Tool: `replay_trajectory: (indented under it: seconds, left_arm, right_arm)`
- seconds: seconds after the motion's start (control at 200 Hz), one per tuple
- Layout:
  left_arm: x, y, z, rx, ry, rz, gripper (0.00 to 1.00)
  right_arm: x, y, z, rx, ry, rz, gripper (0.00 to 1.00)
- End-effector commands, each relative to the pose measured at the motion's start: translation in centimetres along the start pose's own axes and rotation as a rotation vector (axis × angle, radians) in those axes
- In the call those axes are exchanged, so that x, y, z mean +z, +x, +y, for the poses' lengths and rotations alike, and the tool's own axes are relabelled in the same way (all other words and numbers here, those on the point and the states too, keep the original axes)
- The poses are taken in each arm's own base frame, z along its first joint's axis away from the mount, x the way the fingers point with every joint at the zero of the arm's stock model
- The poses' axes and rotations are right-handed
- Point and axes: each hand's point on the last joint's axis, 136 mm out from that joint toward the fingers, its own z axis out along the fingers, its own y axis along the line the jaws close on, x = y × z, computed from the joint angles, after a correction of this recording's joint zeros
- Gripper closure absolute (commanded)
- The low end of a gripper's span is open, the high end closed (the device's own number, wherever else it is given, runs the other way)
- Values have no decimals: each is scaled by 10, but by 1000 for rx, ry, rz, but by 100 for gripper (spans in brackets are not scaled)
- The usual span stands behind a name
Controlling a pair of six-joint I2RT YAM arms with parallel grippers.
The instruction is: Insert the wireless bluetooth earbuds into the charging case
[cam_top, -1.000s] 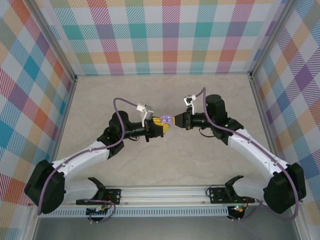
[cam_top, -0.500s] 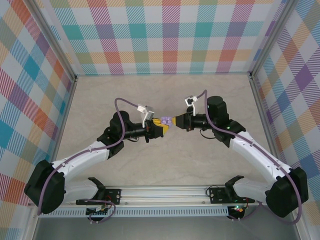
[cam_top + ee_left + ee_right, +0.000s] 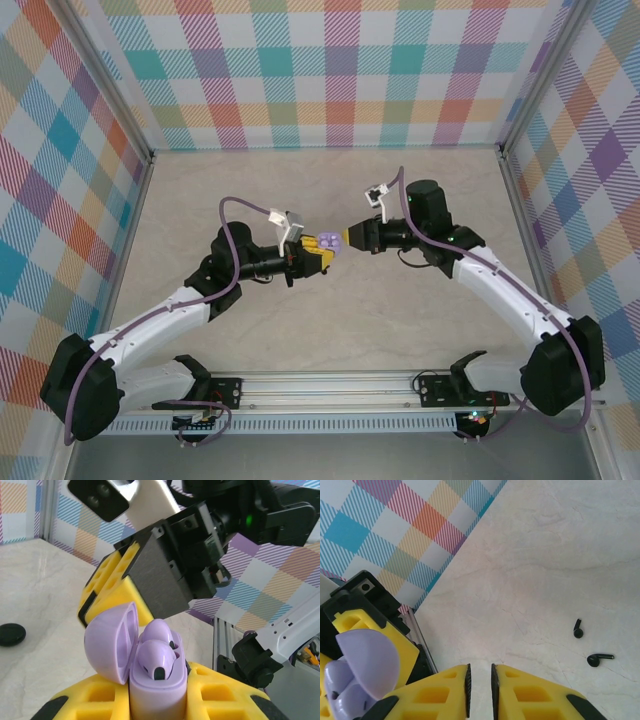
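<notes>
Okay, my left pincer [image 3: 319,256] pinches the open lavender case [image 3: 155,703], both lavender earbuds [image 3: 156,657] seated (lid not yet shut). My right pincer [image 3: 480,685], pressed nearly together and empty, sits just beside. Likely next: black earbuds [image 3: 578,629] farther out on the table [image 3: 545,555], needing a fine pinch.

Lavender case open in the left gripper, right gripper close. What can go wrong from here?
The right gripper sits close to the raised lid; a nudge could twist the lavender case in the left gripper.
With the lid open, tilting may spill the lavender earbuds.
The black earbuds lie flat and tiny, so a pinch could skid them.
</notes>
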Motion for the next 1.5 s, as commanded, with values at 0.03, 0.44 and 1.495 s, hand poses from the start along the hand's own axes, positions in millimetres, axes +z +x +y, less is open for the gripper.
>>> replay_trajectory:
  seconds: [0.03,0.44,1.495]
  left_arm:
    - [-1,-16,-18,58,64,-22,79]
    - [11,-3,-7,1,65,17,80]
    - [-14,31,186,-334,-545,216,79]
  right_arm:
    - [-1,-3,20,-54,-100,33,78]
    - [-14,-10,57,-135,-264,12,79]
    - [-26,15,-90,75,530,10,75]
